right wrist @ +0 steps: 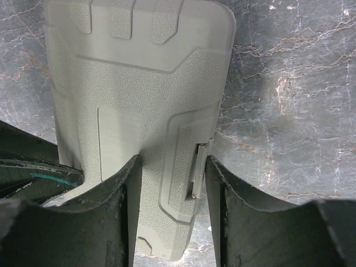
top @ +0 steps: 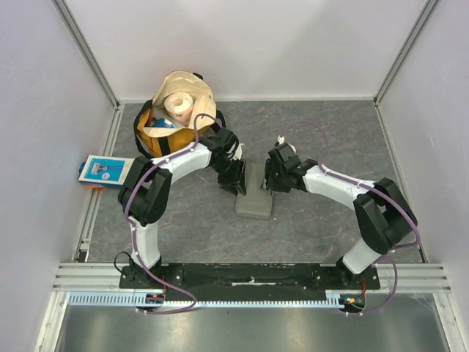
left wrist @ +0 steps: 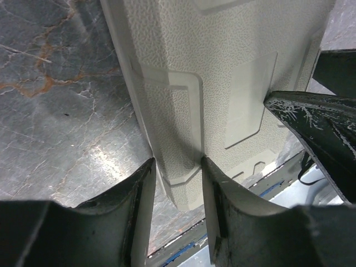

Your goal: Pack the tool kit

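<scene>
The grey tool kit case (top: 254, 202) lies shut and flat on the marble-look table, its long side pointing away from the arms. My left gripper (top: 236, 183) is at the middle of its left long side. In the left wrist view the jaws (left wrist: 177, 206) are apart, with the case's edge (left wrist: 222, 83) between them. My right gripper (top: 272, 180) is at the middle of the right long side. In the right wrist view it (right wrist: 172, 211) stands open over the case (right wrist: 139, 83), one finger on the lid and the other beside the side latch (right wrist: 199, 169). No red-and-black hand tools are in view.
A tan-and-yellow bag (top: 176, 110) with a paper roll stands at the back left, close behind my left arm. A blue-and-white packet (top: 102, 171) lies at the table's left edge. White walls enclose three sides. A metal rail (top: 249, 275) runs along the near edge.
</scene>
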Tool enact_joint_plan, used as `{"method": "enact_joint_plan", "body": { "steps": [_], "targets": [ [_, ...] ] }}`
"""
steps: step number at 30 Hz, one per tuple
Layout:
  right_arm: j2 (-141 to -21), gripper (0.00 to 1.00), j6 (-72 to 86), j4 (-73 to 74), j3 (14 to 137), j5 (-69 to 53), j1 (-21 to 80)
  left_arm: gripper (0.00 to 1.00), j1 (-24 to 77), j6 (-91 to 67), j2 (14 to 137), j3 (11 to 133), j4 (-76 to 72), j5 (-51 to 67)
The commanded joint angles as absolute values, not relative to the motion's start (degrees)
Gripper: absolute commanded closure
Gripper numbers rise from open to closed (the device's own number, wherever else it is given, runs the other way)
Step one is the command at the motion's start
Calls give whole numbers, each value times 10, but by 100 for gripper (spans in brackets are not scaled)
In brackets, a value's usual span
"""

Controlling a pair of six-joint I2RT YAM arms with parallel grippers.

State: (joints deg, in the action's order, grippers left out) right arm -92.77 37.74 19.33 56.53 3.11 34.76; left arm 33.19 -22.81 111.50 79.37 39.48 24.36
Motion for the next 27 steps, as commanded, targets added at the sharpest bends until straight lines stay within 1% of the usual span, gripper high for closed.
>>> {"method": "enact_joint_plan", "body": {
  "steps": [1,5,7,8,10,11,15,20,24,27],
  "targets": [
    [-961,52,388,246,587,2,368,57,344,-256,1146,808,377,260],
    [-973,59,391,246,593,13,388,59,347,-264,1153,814,369,279],
    [-976,65,391,240,591,6,391,60,352,-266,1157,817,364,288],
    [-976,71,392,236,588,4,392,60,352,-268,1159,819,361,293],
    [-977,85,399,226,580,2,393,60,355,-274,1165,820,354,305],
    [-977,88,402,222,577,2,395,61,357,-278,1165,819,352,310],
    [-973,90,406,215,573,3,396,62,358,-293,1167,818,338,311],
    [-967,89,395,226,588,68,393,62,358,-300,1182,838,321,328],
    [-985,87,371,229,607,105,374,63,359,-308,1208,876,292,349],
    [-1004,84,345,222,627,139,353,62,360,-310,1231,921,280,339]
  ]
}}
